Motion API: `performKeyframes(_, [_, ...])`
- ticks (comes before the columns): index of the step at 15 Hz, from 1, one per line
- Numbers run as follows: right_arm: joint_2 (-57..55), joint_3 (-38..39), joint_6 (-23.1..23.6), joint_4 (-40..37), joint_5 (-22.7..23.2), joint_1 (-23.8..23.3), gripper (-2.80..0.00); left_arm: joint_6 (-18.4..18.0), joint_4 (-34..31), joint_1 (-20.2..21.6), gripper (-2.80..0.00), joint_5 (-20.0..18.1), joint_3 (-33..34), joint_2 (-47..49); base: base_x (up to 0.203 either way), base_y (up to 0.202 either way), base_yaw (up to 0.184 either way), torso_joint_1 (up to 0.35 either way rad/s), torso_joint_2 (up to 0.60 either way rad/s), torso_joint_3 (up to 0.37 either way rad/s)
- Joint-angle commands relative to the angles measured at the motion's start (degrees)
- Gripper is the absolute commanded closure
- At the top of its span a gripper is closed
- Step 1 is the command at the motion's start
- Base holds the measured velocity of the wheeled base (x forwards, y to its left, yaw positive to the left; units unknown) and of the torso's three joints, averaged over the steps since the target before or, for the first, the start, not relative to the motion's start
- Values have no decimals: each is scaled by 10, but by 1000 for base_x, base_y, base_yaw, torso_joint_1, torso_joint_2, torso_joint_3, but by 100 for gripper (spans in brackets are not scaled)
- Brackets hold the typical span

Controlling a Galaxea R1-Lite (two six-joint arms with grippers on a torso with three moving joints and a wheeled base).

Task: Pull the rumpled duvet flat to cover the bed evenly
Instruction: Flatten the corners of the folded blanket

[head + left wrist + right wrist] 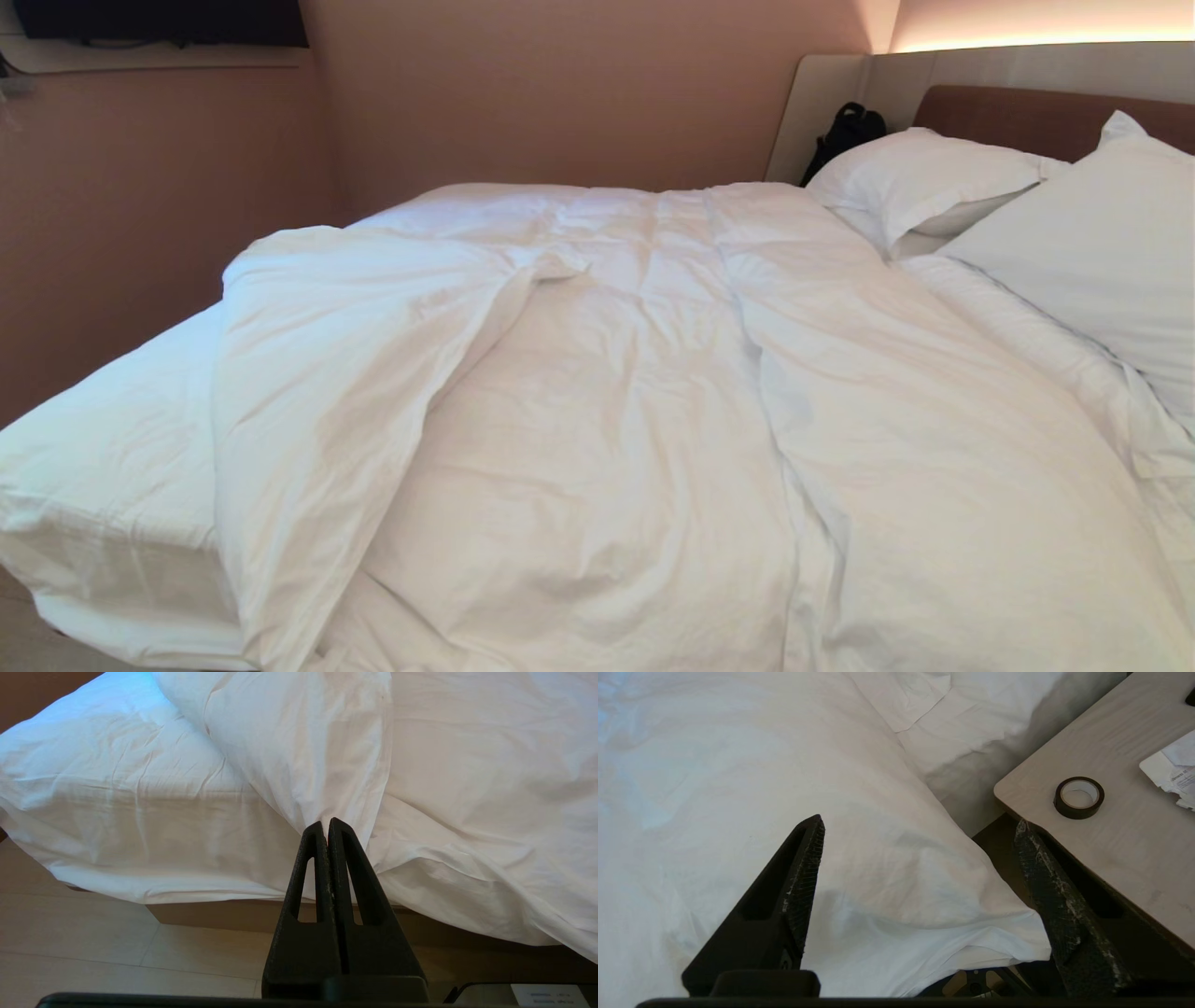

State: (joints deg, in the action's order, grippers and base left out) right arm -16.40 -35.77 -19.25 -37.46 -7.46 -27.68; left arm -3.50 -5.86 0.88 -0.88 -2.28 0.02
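The rumpled duvet (607, 420) covers most of the bed (103, 448), with one long flap (317, 392) folded back at the left, leaving that corner's sheet bare. Neither gripper appears in the head view. My left gripper (325, 823) is shut with nothing between its fingers. It hangs over the floor just before the bed's edge, in line with the folded flap (299, 742). My right gripper (919, 828) is open, its fingers spread on either side of a puffy corner of the duvet (896, 872). The corner is not pinched.
Two white pillows (1092, 252) lean on the headboard (1027, 117), with a black bag (845, 131) beside it. A pale wooden table (1111, 826) stands close to my right gripper, holding a tape roll (1078, 797) and paper (1174, 767). The taupe plinth (210, 914) and tiled floor (93, 952) lie below the left gripper.
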Motion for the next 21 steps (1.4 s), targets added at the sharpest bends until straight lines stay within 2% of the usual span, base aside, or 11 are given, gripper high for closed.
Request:
performKeyframes(1, [-1,-4,2,-1,0,0,-280,0,0,0,0,0,0,1,0,0,0,0,0,0])
performKeyframes(4, [-14,-3,17,-4,6,0,-280,0,0,0,0,0,0,0,0,0,0,0,0,0])
performKeyframes(5, [-26,0,17,-8,6,0,0,0,0,0,0,0,0,1,0,0,0,0,0,0])
performKeyframes(8, [-49,7,18,-18,27,2,0,0,0,0,0,0,0,0,0,0,0,0,0,0])
performKeyframes(11, [-92,20,17,-15,77,2,0,0,0,0,0,0,0,1,0,0,0,0,0,0])
performKeyframes(15, [-113,38,16,-11,88,3,0,-1,0,0,0,0,0,0,0,0,0,0,0,0])
performKeyframes(17, [-154,51,15,10,110,3,0,0,0,0,0,0,0,1,0,0,0,0,0,0])
performKeyframes(21, [-238,78,15,70,124,4,0,0,0,0,0,0,0,1,0,0,0,0,0,0])
